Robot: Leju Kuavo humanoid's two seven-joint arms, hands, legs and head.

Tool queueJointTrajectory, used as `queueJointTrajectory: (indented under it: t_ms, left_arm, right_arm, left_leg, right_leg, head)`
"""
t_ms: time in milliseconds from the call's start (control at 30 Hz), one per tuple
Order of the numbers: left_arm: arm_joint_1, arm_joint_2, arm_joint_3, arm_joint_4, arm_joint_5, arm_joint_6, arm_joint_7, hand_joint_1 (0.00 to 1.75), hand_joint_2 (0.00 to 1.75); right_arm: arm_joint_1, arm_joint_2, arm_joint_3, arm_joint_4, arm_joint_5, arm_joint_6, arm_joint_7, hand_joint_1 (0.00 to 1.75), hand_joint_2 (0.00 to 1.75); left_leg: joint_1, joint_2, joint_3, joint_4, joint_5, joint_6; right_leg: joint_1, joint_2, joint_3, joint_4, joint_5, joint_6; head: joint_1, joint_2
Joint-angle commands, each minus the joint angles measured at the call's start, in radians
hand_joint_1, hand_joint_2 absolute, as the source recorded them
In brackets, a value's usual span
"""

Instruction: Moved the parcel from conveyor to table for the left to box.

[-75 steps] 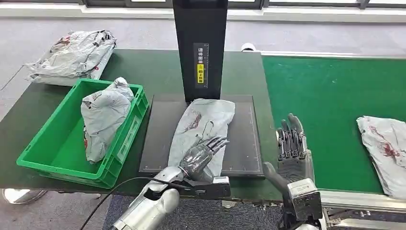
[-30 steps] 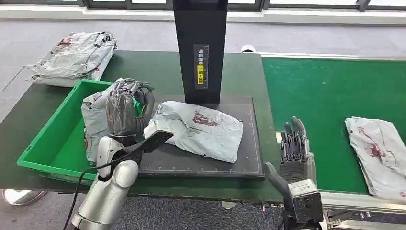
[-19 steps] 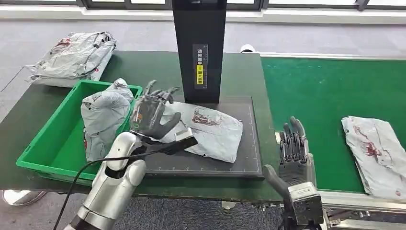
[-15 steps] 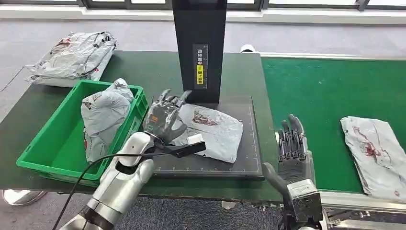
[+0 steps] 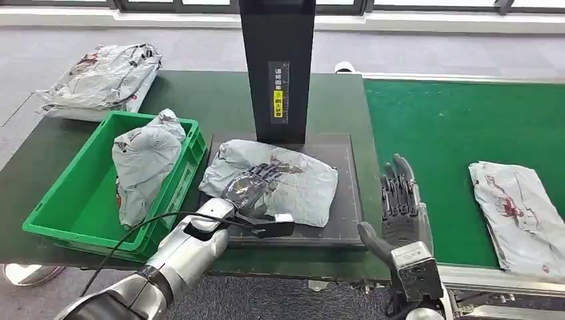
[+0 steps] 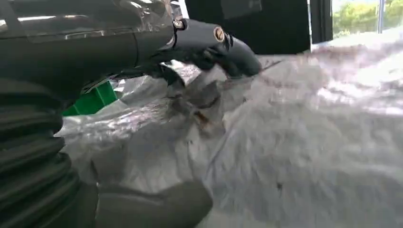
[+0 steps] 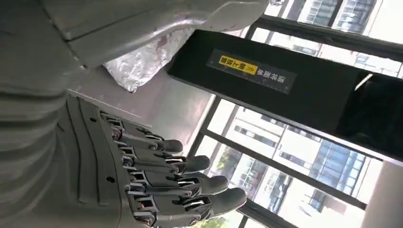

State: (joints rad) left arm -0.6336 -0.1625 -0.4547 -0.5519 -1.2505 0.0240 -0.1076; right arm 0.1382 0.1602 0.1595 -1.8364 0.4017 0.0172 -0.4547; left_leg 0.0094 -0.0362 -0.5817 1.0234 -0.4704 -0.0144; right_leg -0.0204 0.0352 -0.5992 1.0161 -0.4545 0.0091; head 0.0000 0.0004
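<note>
Parcel (image 5: 280, 180) lies on the black pad (image 5: 340, 220) beside the green bin (image 5: 66, 207), off the conveyor (image 5: 453, 133), so only boxing seems left. Left hand (image 5: 250, 187) rests flat on it, not yet gripping; right hand (image 5: 398, 203) hangs empty, fingers straight.

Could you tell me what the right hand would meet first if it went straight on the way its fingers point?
Probably nothing nearby: the right hand points along the gap between black mat and green conveyor; depth is unclear.
</note>
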Motion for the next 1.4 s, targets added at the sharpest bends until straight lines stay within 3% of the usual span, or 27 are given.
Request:
queueJointTrajectory:
  t_ms: [33, 367, 433, 500, 600, 633, 667, 733, 867, 1033, 1100, 1200, 1233, 1300, 1400]
  left_arm:
    - [-0.044, 0.011, -0.052, 0.213, 0.006, -0.062, 0.004, 1.75, 1.75]
    - [-0.037, 0.005, -0.057, 0.219, 0.003, -0.058, 0.006, 1.75, 1.75]
    - [-0.035, 0.006, -0.057, 0.208, -0.007, -0.013, 0.044, 1.75, 1.75]
    - [-0.04, 0.01, -0.056, 0.169, -0.039, 0.132, 0.119, 1.75, 1.75]
    - [-0.053, 0.03, -0.005, 0.017, -0.055, 0.333, 0.155, 1.75, 1.75]
    - [-0.028, 0.045, 0.017, -0.086, -0.068, 0.305, 0.161, 1.75, 1.75]
    - [-0.001, 0.066, 0.052, -0.233, -0.106, 0.423, 0.183, 1.75, 1.75]
    - [0.035, 0.105, 0.091, -0.464, -0.181, 0.446, 0.228, 1.75, 1.75]
    - [0.1, 0.118, 0.198, -0.748, -0.269, 0.46, 0.213, 1.75, 1.75]
    - [0.112, 0.115, 0.2, -0.75, -0.271, 0.453, 0.209, 1.75, 1.75]
    - [0.116, 0.129, 0.227, -0.819, -0.316, 0.562, 0.231, 1.75, 1.75]
    - [0.105, 0.224, 0.237, -0.938, -0.32, 0.57, 0.291, 1.75, 1.75]
    - [0.102, 0.283, 0.241, -0.966, -0.32, 0.578, 0.327, 1.75, 1.75]
    - [0.114, 0.398, 0.227, -0.975, -0.32, 0.58, 0.445, 1.75, 1.75]
    - [0.104, 0.51, 0.181, -0.959, -0.32, 0.563, 0.588, 1.75, 1.75]
  right_arm:
    - [-0.056, 0.003, 0.009, 0.09, 0.001, 0.009, -0.004, 0.0, 1.75]
    - [-0.053, 0.0, 0.005, 0.088, 0.002, 0.01, -0.003, 0.0, 1.75]
    - [-0.046, -0.002, 0.003, 0.085, 0.001, 0.008, -0.003, 0.0, 1.75]
    - [-0.019, -0.004, -0.008, 0.056, 0.003, 0.002, -0.003, 0.0, 1.75]
    - [0.037, -0.01, -0.026, -0.001, 0.005, -0.009, -0.002, 0.0, 1.75]
    - [0.049, -0.007, -0.032, -0.017, 0.005, -0.009, 0.0, 0.0, 1.75]
    - [0.061, -0.007, -0.035, -0.029, 0.004, -0.01, 0.001, 0.0, 1.75]
    - [0.063, -0.002, -0.037, -0.031, 0.002, -0.009, -0.001, 0.0, 1.75]
    - [0.049, -0.005, -0.022, -0.011, 0.007, -0.029, -0.006, 0.0, 1.75]
    - [0.047, -0.006, -0.022, -0.01, 0.007, -0.03, -0.005, 0.0, 1.75]
    - [0.046, -0.016, -0.02, -0.003, 0.002, -0.046, -0.001, 0.0, 1.75]
    - [0.053, -0.03, -0.017, 0.015, -0.008, -0.068, -0.008, 0.0, 1.75]
    - [0.058, -0.032, -0.016, 0.021, -0.012, -0.076, -0.013, 0.0, 1.75]
    - [0.078, -0.043, -0.011, 0.026, -0.005, -0.088, -0.002, 0.0, 1.75]
    - [0.103, -0.055, -0.007, 0.012, -0.006, -0.105, -0.005, 0.0, 1.75]
  left_leg:
    - [0.001, 0.007, 0.003, -0.005, 0.003, 0.001]
    - [0.0, 0.005, 0.007, -0.003, 0.0, 0.0]
    - [0.0, 0.004, 0.007, -0.002, 0.0, 0.0]
    - [0.0, 0.006, 0.007, -0.004, 0.001, 0.001]
    - [0.0, 0.004, 0.005, -0.002, 0.001, 0.001]
    - [0.001, 0.002, 0.003, -0.002, 0.002, 0.001]
    - [0.001, 0.001, 0.001, 0.001, 0.001, 0.0]
    - [0.001, 0.002, 0.0, 0.001, 0.001, 0.0]
    - [0.001, 0.006, -0.001, 0.001, 0.0, 0.0]
    - [0.001, 0.006, 0.0, -0.001, 0.0, -0.001]
    - [0.0, 0.004, 0.0, -0.001, 0.001, -0.001]
    - [0.001, 0.008, 0.0, -0.002, 0.001, -0.001]
    - [0.001, 0.01, 0.0, -0.002, 0.001, -0.001]
    - [0.001, 0.008, -0.001, -0.001, 0.0, -0.001]
    - [0.001, 0.011, 0.004, -0.005, 0.001, -0.002]
  right_leg:
    - [0.002, -0.001, 0.002, -0.005, 0.004, -0.002]
    - [0.001, 0.0, 0.006, -0.003, 0.002, -0.001]
    - [0.001, 0.0, 0.007, -0.002, 0.001, -0.001]
    - [0.001, 0.0, 0.007, -0.004, 0.002, -0.001]
    - [0.001, -0.003, 0.006, -0.003, 0.002, -0.001]
    - [0.002, -0.005, 0.004, -0.003, 0.002, -0.001]
    - [0.001, -0.005, 0.002, 0.0, 0.001, -0.001]
    - [0.001, -0.002, 0.0, 0.0, 0.001, -0.001]
    - [0.003, 0.0, -0.001, 0.0, 0.001, -0.001]
    - [0.002, 0.001, -0.001, -0.001, 0.001, -0.002]
    - [0.002, 0.0, -0.001, 0.0, 0.001, -0.001]
    - [0.003, 0.0, -0.001, -0.002, 0.002, -0.003]
    - [0.003, 0.002, -0.002, -0.002, 0.002, -0.003]
    - [0.002, 0.004, -0.003, 0.0, 0.001, -0.002]
    - [0.003, 0.004, 0.0, -0.003, 0.002, -0.004]
  head:
    - [0.0, 0.0]
    - [0.0, 0.0]
    - [0.0, 0.0]
    - [0.0, 0.0]
    - [0.0, 0.0]
    - [0.0, 0.0]
    - [0.0, 0.0]
    - [0.0, 0.0]
    - [0.0, 0.0]
    - [0.0, 0.0]
    - [0.0, 0.0]
    - [0.0, 0.0]
    - [0.0, 0.0]
    - [0.0, 0.0]
    - [0.0, 0.0]
